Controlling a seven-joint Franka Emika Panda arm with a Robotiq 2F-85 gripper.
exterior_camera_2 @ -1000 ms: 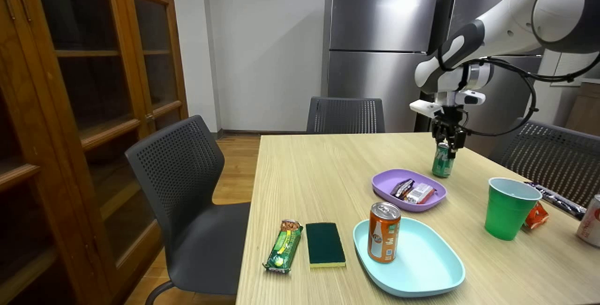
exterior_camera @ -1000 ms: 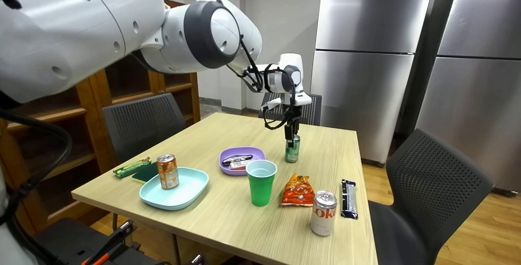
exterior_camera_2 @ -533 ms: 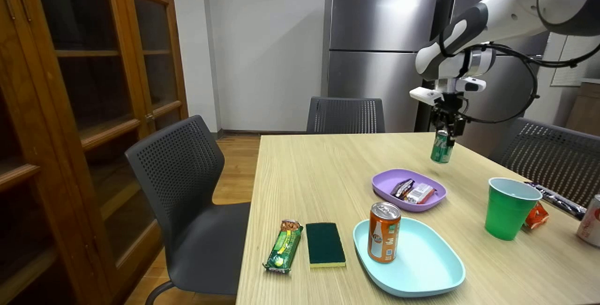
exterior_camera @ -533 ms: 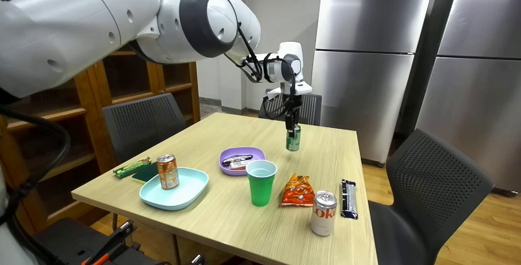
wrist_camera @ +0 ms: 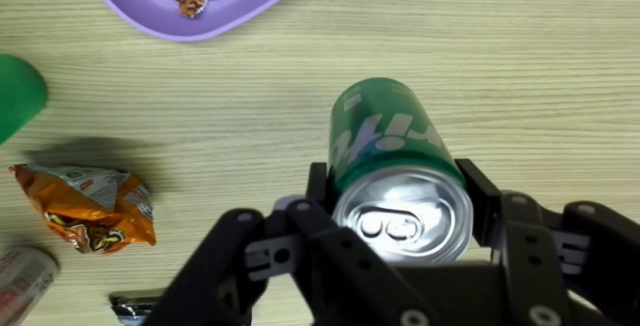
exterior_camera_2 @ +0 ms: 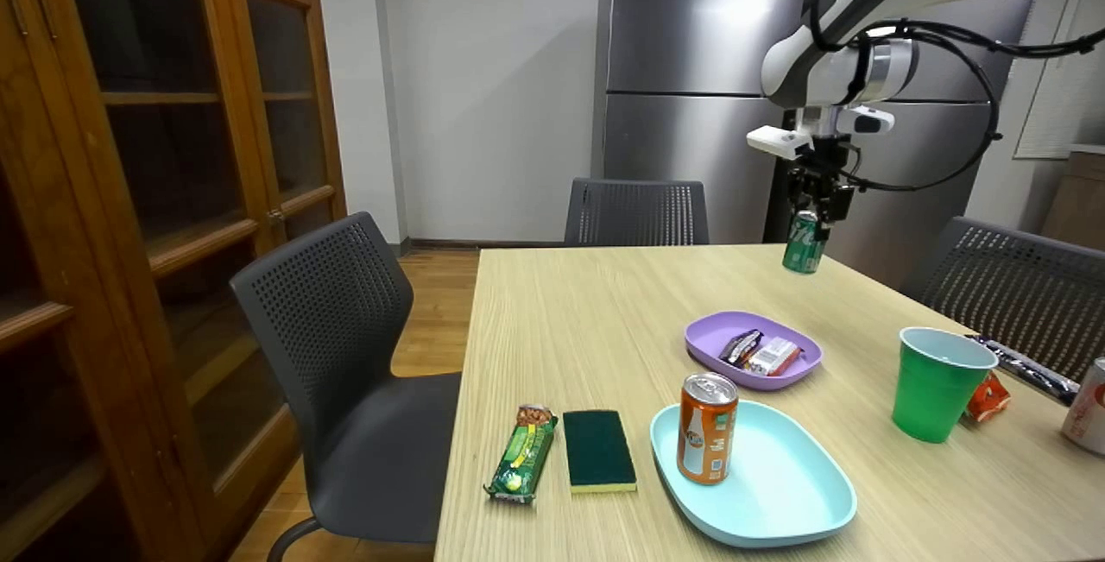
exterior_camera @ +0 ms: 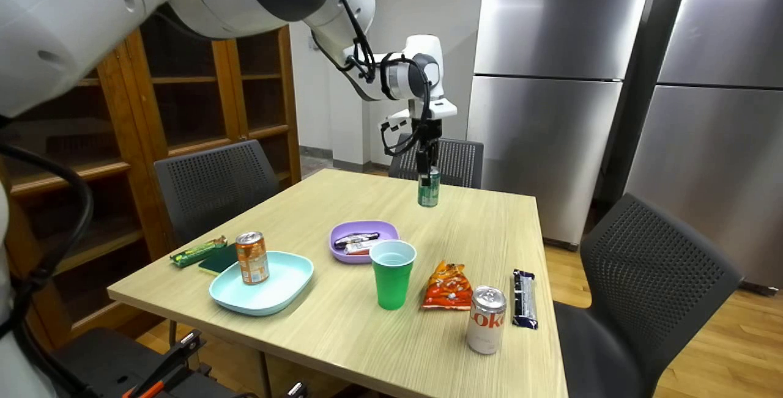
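Observation:
My gripper (wrist_camera: 397,186) is shut on a green soda can (wrist_camera: 382,125), with a finger pad on each side near the silver lid. The lid faces the camera in the wrist view. In both exterior views the gripper (exterior_camera: 427,169) (exterior_camera_2: 816,217) holds the can (exterior_camera: 429,193) (exterior_camera_2: 802,249) above the far part of the wooden table (exterior_camera: 483,227). The can is nearly upright, tilted slightly in an exterior view. The purple tray (exterior_camera_2: 716,327), holding wrapped snacks (exterior_camera_2: 774,356), is nearest to it on the table; its rim also shows in the wrist view (wrist_camera: 190,34).
A green cup (exterior_camera: 392,282), an orange snack bag (exterior_camera: 448,288), a Coke can (exterior_camera: 487,321) and a dark wrapped bar (exterior_camera: 524,299) stand nearer. A turquoise plate (exterior_camera_2: 790,476) bears an orange can (exterior_camera_2: 708,432). A sponge (exterior_camera_2: 599,450) and green bar (exterior_camera_2: 523,458) lie beside it. Chairs (exterior_camera_2: 637,212) surround the table.
The gripper has lifted the green can off the table and carried it higher, shifting slightly left in both exterior views. The other objects have not moved.

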